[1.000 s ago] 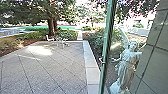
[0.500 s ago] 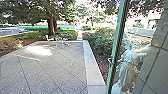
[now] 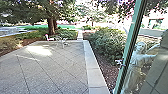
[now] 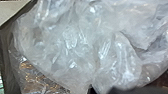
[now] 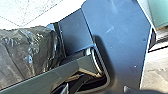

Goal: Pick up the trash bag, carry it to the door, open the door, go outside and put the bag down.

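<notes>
The glass door's green edge (image 3: 131, 45) slants across the right side of the head view. A small light fitting (image 3: 120, 62) sits on that edge. The door stands open, with the paved yard (image 3: 52, 65) in front of the camera. Crumpled translucent plastic of the trash bag (image 4: 72, 47) lies very close to the left wrist camera, with darker contents showing through lower down. Dark, shiny bag plastic (image 5: 27, 52) lies beside the robot's plate in the right wrist view. How either gripper stands cannot be made out.
Behind the door glass stands a pale winged statue (image 3: 140, 61), near a tiled wall (image 3: 160, 67). A low stone kerb (image 3: 91, 63) borders the paving, with bushes (image 3: 107, 43) beyond. Farther off are a light table and chair (image 3: 61, 41) and a tree trunk (image 3: 51, 26).
The door has swung steadily to the right, opening wider and uncovering more of the kerb and bushes. The yard has kept nearly the same place.
</notes>
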Available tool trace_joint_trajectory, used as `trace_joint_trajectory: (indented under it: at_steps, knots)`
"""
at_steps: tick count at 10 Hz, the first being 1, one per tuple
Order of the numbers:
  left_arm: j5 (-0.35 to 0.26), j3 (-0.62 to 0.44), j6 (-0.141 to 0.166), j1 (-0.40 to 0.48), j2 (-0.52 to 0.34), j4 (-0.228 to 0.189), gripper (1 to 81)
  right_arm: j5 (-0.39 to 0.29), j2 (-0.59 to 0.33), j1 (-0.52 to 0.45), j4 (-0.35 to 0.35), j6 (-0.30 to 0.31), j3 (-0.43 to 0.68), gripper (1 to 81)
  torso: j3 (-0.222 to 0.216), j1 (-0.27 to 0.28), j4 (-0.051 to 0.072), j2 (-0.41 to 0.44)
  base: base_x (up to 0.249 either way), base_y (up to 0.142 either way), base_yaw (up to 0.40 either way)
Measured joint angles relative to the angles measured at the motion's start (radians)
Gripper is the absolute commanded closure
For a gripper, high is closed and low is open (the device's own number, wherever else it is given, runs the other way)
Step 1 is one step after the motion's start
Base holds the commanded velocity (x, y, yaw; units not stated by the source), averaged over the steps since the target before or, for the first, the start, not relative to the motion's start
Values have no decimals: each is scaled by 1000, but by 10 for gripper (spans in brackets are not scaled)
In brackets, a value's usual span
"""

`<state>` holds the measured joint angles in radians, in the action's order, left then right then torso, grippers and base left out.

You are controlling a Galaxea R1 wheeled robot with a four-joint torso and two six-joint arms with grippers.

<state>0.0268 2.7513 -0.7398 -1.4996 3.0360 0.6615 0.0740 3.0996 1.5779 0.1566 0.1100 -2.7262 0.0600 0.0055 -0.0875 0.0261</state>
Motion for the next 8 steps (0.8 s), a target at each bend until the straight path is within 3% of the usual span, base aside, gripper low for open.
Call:
trace_joint_trajectory:
  at_steps: [8]
  knots:
    - [-1,-1,0,-6,1,0,811,0,-2,4,0,0,0,10,0,0,0,0,110,0,0]
